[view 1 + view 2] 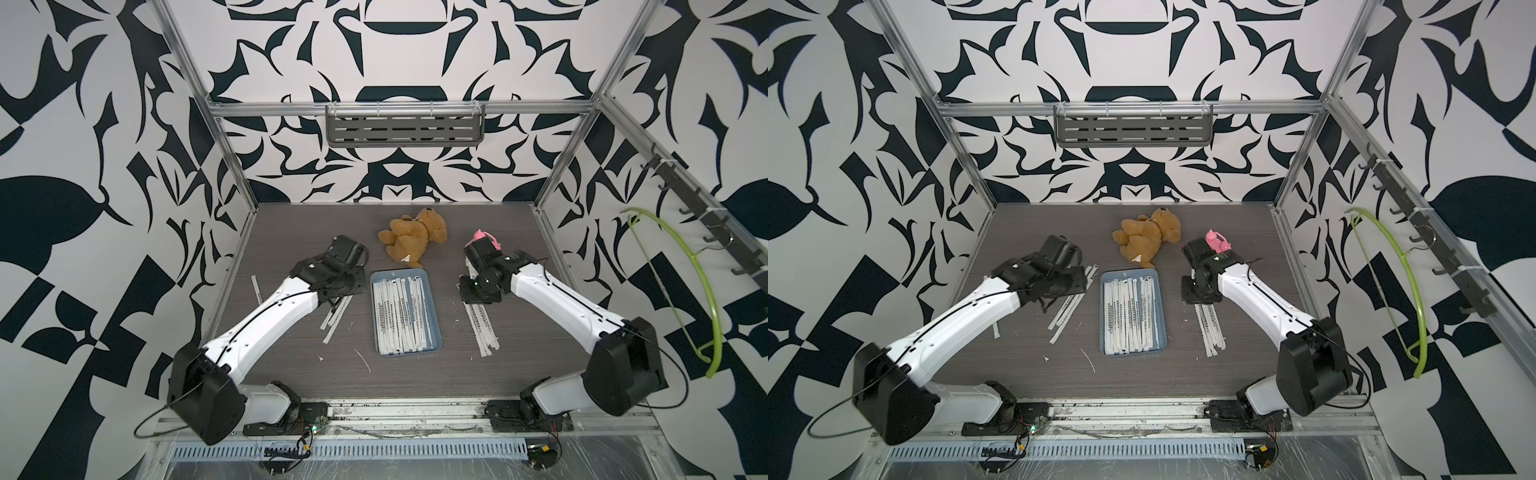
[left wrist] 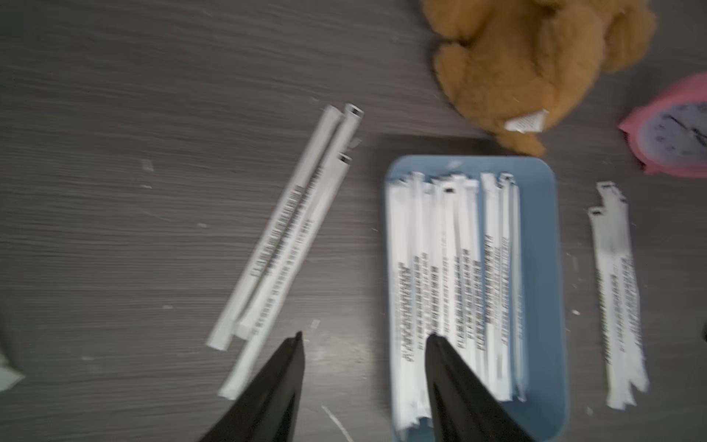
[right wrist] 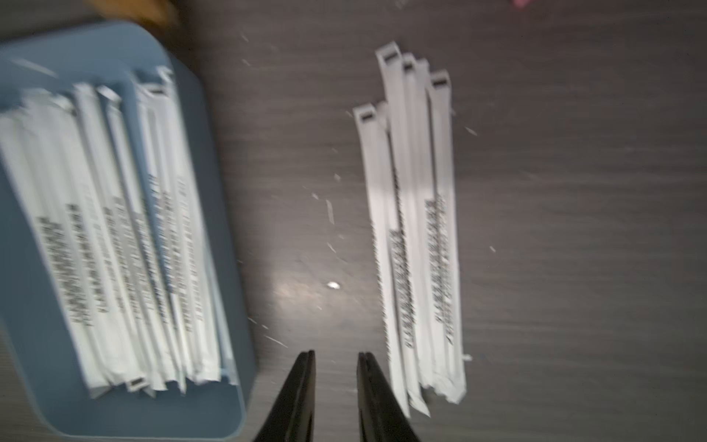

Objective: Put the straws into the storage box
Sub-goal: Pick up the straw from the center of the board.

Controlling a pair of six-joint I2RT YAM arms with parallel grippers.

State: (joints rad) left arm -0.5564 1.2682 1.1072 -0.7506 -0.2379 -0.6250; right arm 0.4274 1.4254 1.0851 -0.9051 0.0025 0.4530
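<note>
Most straws (image 1: 401, 316) fill the storage box (image 1: 386, 275) at frame centre in a top view; others lie loose left and right of it. They look light, flimsy and slippery, so pinching at mid-length seems best. The left gripper (image 2: 365, 336) gapes wide and empty; the right gripper (image 3: 336, 353) is narrowly parted and empty.

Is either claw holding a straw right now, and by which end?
No, nothing is held. The left gripper and the right gripper both have their jaws apart with nothing between them.
</note>
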